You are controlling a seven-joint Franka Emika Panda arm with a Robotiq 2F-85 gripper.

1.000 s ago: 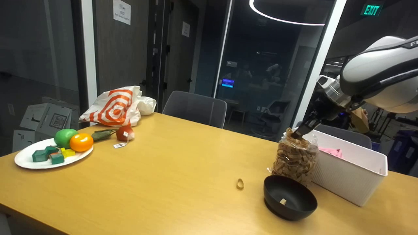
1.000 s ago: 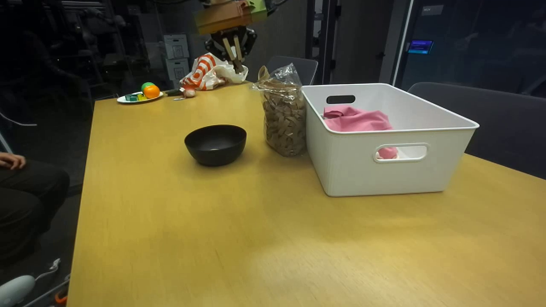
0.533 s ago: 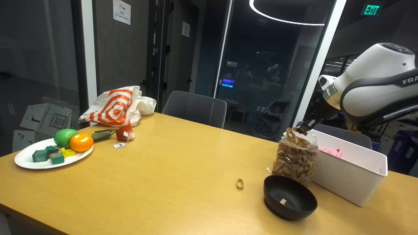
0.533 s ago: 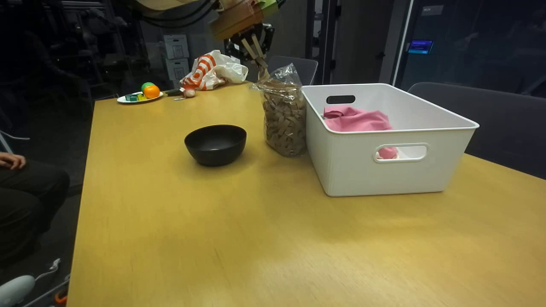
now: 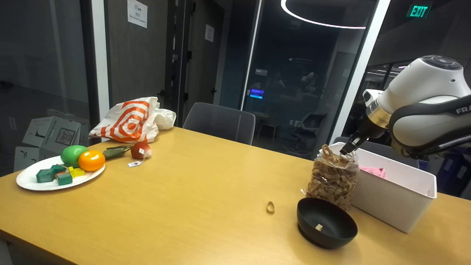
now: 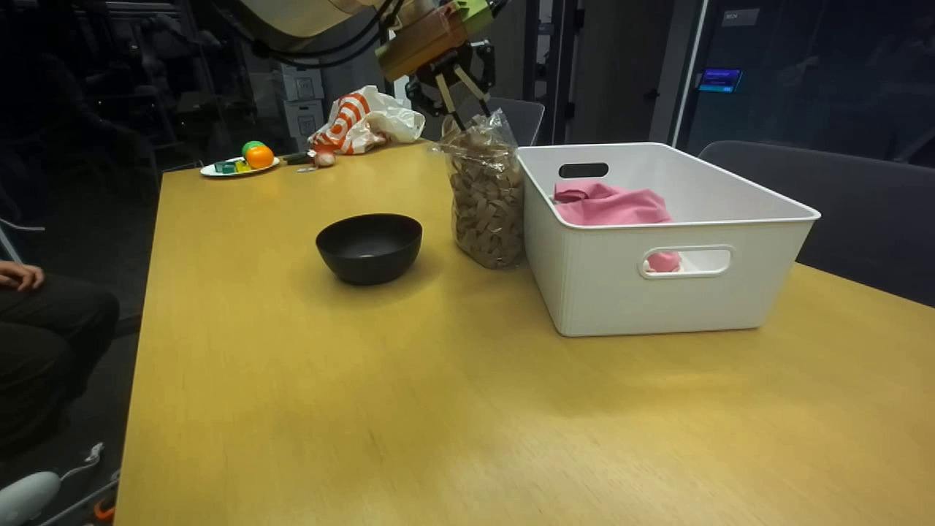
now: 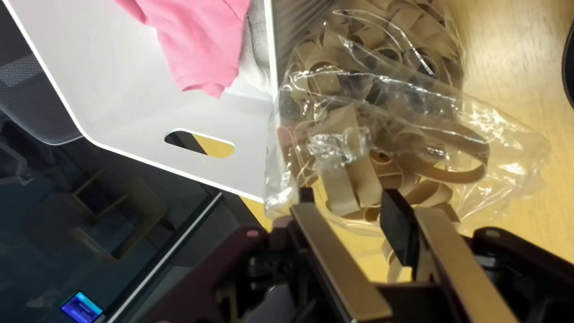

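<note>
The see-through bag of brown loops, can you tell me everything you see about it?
The bag looks like thin, shiny, crinkly clear plastic, stuffed with flat tan loops, perhaps rubber bands. It stands upright on the table, close beside the white bin, seemingly touching it. Its top is open, with floppy edges, and one loop pokes up there. The open gripper is at the bag's mouth; I can't tell whether they touch.

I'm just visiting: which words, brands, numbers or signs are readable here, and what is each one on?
"EXIT": green lit sign.
"FRA", cut off by the picture's edge: robot arm.
Too small or blurred to read: larger door notice, smaller door notice, grey plaque, blue screen, white tag, printed box.
The white bag bears a bullseye, no readable words.
</note>
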